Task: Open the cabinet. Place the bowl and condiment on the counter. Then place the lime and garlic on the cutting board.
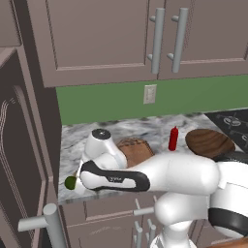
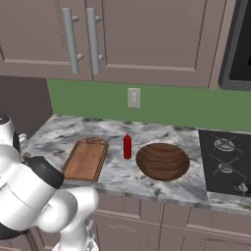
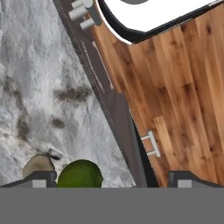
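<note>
Gripper [image 3: 109, 177] over the counter's [image 2: 147, 132] front left edge, jaws wide apart, clamped on nothing. Lime [image 3: 80, 174] sits on the marble just beside one fingertip; garlic [image 3: 38, 165] next to it, possibly touching, hard to tell. Lime also at the counter edge in the left base view. Cutting board [image 2: 86, 159] bare. Bowl [image 2: 163, 161] empty, on the counter right of the board; condiment [image 2: 127, 146] upright between them. Cabinet [image 1: 22, 160] door stands open at left, bar handle [image 1: 48, 220] in the foreground.
</note>
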Tool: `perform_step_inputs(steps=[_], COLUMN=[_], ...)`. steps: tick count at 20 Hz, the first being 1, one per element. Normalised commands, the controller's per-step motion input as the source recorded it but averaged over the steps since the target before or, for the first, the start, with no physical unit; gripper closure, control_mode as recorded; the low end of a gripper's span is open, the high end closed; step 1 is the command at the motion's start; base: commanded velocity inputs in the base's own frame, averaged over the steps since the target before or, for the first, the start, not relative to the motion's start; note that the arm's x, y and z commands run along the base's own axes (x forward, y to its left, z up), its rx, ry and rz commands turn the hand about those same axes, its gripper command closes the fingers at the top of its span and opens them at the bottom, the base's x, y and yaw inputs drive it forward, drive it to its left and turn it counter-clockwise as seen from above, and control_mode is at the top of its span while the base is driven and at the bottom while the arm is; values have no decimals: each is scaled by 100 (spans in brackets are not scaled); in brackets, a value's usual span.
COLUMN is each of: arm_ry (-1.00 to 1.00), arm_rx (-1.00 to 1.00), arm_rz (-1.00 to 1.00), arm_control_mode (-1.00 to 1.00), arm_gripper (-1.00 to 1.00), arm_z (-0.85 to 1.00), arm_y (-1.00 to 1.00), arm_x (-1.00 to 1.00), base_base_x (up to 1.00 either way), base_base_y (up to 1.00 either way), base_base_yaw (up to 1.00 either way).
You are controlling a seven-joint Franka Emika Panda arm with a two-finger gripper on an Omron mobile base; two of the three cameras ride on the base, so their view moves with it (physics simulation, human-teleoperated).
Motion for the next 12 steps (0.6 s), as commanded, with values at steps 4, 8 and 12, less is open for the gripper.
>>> perform_step_inputs(steps=[4,8,12], arm_ry=[-4,-1,0], arm_rx=[0,0,0], arm_rz=[0,0,0], arm_control_mode=[-100,-100,-100], arm_gripper=[-100,-100,-100], arm_z=[-18,-12,-7], arm_y=[10,9,13], arm_x=[13,12,5], base_base_x=[0,0,0], base_base_y=[0,0,0], base_base_yaw=[0,0,0])
